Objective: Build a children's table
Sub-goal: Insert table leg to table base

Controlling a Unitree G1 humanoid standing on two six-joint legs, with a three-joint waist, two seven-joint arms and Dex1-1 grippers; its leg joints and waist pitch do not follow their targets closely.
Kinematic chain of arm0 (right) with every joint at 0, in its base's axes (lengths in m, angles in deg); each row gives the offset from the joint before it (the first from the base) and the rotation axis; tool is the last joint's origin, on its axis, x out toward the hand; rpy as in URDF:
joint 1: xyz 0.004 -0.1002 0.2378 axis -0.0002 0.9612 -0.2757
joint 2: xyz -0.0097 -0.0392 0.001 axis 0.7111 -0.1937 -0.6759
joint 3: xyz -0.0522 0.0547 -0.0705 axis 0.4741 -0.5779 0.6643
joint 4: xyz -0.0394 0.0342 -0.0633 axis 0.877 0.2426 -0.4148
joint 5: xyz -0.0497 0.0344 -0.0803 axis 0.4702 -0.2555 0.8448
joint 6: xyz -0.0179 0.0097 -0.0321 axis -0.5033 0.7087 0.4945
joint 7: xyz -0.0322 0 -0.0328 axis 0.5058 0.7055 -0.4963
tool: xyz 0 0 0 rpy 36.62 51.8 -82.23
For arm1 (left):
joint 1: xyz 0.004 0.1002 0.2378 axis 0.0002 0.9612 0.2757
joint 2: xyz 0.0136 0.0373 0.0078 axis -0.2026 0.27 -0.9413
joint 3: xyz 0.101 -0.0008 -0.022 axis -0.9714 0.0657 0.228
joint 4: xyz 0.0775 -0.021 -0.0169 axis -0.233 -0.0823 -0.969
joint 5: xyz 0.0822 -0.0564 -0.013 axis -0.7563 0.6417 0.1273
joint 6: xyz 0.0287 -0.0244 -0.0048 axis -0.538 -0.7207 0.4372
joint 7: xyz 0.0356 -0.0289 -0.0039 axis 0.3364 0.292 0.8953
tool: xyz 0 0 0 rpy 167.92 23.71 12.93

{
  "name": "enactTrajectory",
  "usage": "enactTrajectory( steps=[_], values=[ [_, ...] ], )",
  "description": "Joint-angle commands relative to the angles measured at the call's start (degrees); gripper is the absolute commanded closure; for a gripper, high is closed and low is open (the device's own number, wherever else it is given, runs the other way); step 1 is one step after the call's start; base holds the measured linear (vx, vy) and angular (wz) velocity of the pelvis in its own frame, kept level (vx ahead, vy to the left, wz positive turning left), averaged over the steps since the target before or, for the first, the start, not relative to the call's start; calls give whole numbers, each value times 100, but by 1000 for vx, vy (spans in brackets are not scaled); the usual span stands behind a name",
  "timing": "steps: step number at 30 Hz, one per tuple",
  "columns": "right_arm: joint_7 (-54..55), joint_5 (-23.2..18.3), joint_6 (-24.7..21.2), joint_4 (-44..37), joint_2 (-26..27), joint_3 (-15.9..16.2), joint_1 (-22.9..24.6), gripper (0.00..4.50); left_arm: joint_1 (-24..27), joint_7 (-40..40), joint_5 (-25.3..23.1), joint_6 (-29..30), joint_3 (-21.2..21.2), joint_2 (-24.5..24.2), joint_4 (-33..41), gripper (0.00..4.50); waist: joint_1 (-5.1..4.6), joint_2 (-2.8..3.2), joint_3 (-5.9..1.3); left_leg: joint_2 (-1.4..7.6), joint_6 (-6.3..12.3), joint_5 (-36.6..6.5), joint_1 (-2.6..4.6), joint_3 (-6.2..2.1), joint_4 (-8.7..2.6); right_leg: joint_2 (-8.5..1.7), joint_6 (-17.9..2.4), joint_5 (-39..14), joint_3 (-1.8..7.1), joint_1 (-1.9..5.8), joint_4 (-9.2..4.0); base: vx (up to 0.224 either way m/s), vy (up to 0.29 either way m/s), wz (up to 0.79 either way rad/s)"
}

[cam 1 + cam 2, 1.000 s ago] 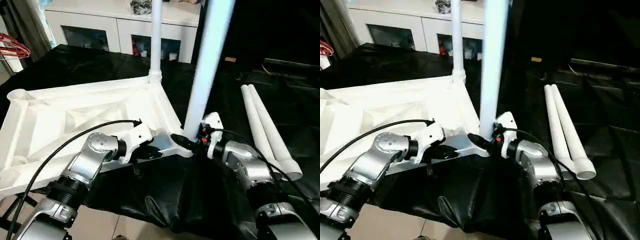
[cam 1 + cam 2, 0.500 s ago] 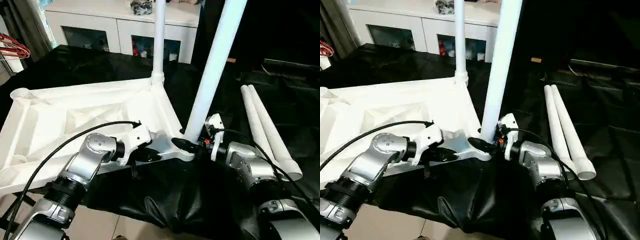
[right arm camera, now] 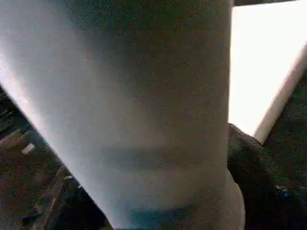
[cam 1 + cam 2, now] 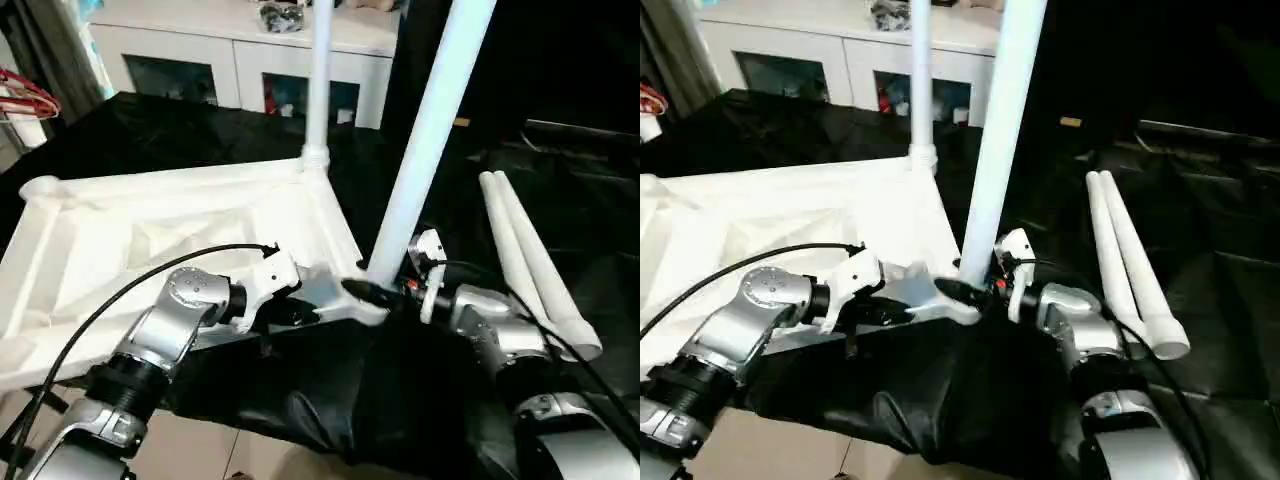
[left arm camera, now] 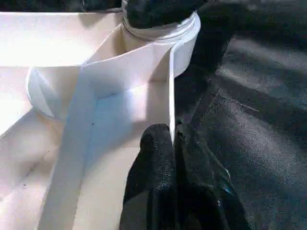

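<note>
The white tabletop (image 4: 150,220) lies underside up on a black cloth. One white leg (image 4: 320,90) stands upright in its far right corner socket. A second leg (image 4: 425,130) rises from the near right corner socket (image 5: 163,28), leaning to the right. My right gripper (image 4: 378,292) is shut on that leg's base, and the leg (image 3: 144,96) looms close in the right wrist view. My left gripper (image 5: 172,143) is shut on the tabletop's thin side wall just beside that socket. Two more legs (image 4: 530,260) lie side by side on the cloth at the right.
A white cabinet (image 4: 230,50) with glass doors stands behind the work surface. Red wire hangers (image 4: 25,95) show at the far left. The black cloth (image 4: 330,400) hangs over the near edge, with bare floor below.
The held leg's top has swung to the right, so it now leans more. Both grippers keep their holds at the near right corner.
</note>
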Motion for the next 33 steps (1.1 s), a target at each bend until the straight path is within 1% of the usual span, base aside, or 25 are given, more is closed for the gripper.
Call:
enactTrajectory(
  steps=[1, 2, 3, 4, 5, 6, 7, 8, 9, 10, 11, 12, 13, 14, 15, 17, 18, 20, 23, 24, 26, 29, 31, 33],
  values=[
    [954, 134, -120, 667, -28, -225, 162, 175, -252, -249, 227, -34, 328, 198, 151, 450, -15, 53, -337, 342, -72, -1806, 129, -182, -428, -568, -1146, -2240, 308, 186, -545, 0, 0, 0],
    [1496, 65, -49, 822, 116, -389, 70, 175, -341, -542, 222, 64, 397, 386, 110, 450, -28, 52, -335, 346, -83, -1839, 131, -179, -428, -568, -1120, -2316, 312, 183, -554, 0, 0, 0],
    [1496, 65, -49, 822, 116, -389, 70, 175, -341, -542, 222, 64, 397, 386, 110, 450, -42, 61, -328, 341, -113, -1900, 144, -186, -426, -568, -1090, -2450, 306, 159, -575, 0, 0, 0],
    [1713, 31, -29, 890, 189, -452, 28, 175, -386, -677, 186, 85, 398, 469, 86, 450, -48, 65, -330, 342, -104, -1942, 132, -190, -427, -572, -1037, -2524, 305, 170, -591, 0, 0, 0],
    [2133, 4, 34, 1013, 301, -538, -44, 175, -463, -982, 117, 139, 421, 631, 31, 450, -45, 64, -330, 346, -105, -1940, 130, -192, -430, -570, -1022, -2518, 302, 166, -591, 0, 0, 0],
    [2443, -24, 81, 1123, 399, -612, -111, 175, -526, -1261, 57, 193, 436, 775, -11, 450, -48, 82, -329, 337, -112, -1998, 147, -197, -432, -557, -994, -2553, 298, 143, -599, 0, 0, 0],
    [2497, -27, 90, 1141, 416, -623, -123, 175, -536, -1307, 47, 203, 438, 800, -18, 450, -56, 67, -333, 330, -118, -2015, 142, -199, -428, -563, -978, -2565, 295, 145, -600, 0, 0, 0],
    [2784, -45, 136, 1234, 501, -686, -184, 175, -585, -1548, -7, 251, 446, 928, -54, 450, -58, 60, -339, 330, -101, -1979, 134, -187, -426, -561, -974, -2540, 298, 155, -610, 0, 0, 0],
    [3318, -142, 227, 1422, 675, -868, -322, 175, -658, -2025, -121, 335, 441, 1187, -127, 450, -54, 61, -338, 343, -104, -1941, 121, -195, -432, -575, -972, -2506, 305, 148, -597, 0, 0, 0],
    [3467, -172, 250, 1471, 722, -922, -361, 175, -678, -2165, -154, 359, 442, 1265, -153, 450, -49, 64, -338, 343, -115, -1944, 132, -193, -431, -566, -966, -2493, 300, 140, -601, 0, 0, 0],
    [3624, -182, 277, 1534, 772, -977, -409, 175, -695, -2287, -171, 387, 449, 1352, -179, 450, -39, 51, -349, 335, -101, -1926, 148, -185, -423, -559, -974, -2434, 299, 133, -603, 0, 0, 0],
    [3692, -171, 313, 1576, 817, -996, -448, 175, -697, -2345, -187, 393, 434, 1418, -193, 450, -35, 53, -343, 329, -71, -1900, 132, -173, -419, -554, -981, -2358, 304, 129, -606, 0, 0, 0],
    [3743, -152, 344, 1615, 855, -1008, -486, 175, -693, -2393, -225, 357, 403, 1461, -208, 450, -25, 43, -355, 333, -40, -1836, 102, -178, -429, -557, -975, -2249, 302, 159, -590, 0, 0, 0],
    [3743, -152, 344, 1615, 855, -1008, -486, 175, -693, -2393, -225, 357, 403, 1461, -208, 450, -26, 44, -361, 333, -21, -1797, 89, -179, -432, -556, -984, -2170, 302, 167, -576, 0, 0, 0],
    [3782, -120, 367, 1642, 888, -993, -517, 175, -663, -2395, -269, 301, 346, 1472, -209, 450, -25, 21, -361, 335, 15, -1754, 84, -169, -434, -550, -987, -2055, 304, 166, -573, 0, 0, 0],
    [3851, -76, 388, 1674, 913, -978, -544, 175, -634, -2393, -283, 285, 313, 1477, -196, 450, -22, 34, -366, 331, 55, -1642, 64, -168, -433, -554, -1035, -1895, 308, 183, -544, 0, 0, 0],
    [3928, -15, 434, 1702, 930, -953, -563, 175, -588, -2330, -283, 260, 269, 1450, -150, 450, -27, 14, -366, 333, 69, -1607, 58, -164, -432, -557, -1050, -1867, 306, 187, -538, 0, 0, 0],
    [3962, 0, 474, 1730, 940, -964, -577, 175, -572, -2312, -286, 249, 252, 1440, -130, 450, -28, 28, -358, 334, 71, -1637, 64, -164, -436, -559, -1034, -1940, 306, 183, -548, 0, 0, 0],
    [3961, -39, 585, 1758, 968, -1045, -605, 175, -535, -2272, -286, 233, 228, 1406, -94, 450, -39, 28, -348, 339, 52, -1734, 70, -170, -444, -563, -1006, -2069, 306, 172, -562, 0, 0, 0],
    [3904, -79, 660, 1782, 985, -1120, -635, 140, -500, -2272, -295, 229, 227, 1393, -63, 450, -44, 24, -345, 338, 40, -1798, 78, -167, -444, -558, -991, -2134, 307, 159, -571, 0, 0, 0],
    [3744, -185, 690, 1760, 979, -1217, -656, 105, -455, -2218, -292, 207, 224, 1356, -24, 450, -45, 33, -342, 336, 35, -1837, 75, -171, -446, -562, -967, -2196, 310, 158, -579, 0, 0, 0],
    [3566, -275, 763, 1712, 926, -1314, -685, 96, -405, -2106, -263, 162, 220, 1291, 17, 450, -40, 36, -355, 339, 81, -1725, 56, -164, -444, -563, -994, -1991, 319, 176, -561, 0, 0, 0],
    [3414, -291, 821, 1661, 876, -1329, -697, 70, -379, -2047, -243, 152, 225, 1243, 53, 450, -36, 34, -361, 341, 116, -1633, 47, -155, -440, -558, -1064, -1822, 315, 183, -544, 0, 0, 0],
    [2997, -205, 928, 1469, 748, -1198, -654, 58, -327, -1880, -199, 119, 215, 1133, 122, 450, -38, 33, -362, 342, 148, -1583, 39, -153, -435, -566, -1093, -1804, 316, 194, -541, 0, 0, 0]
  ],
)
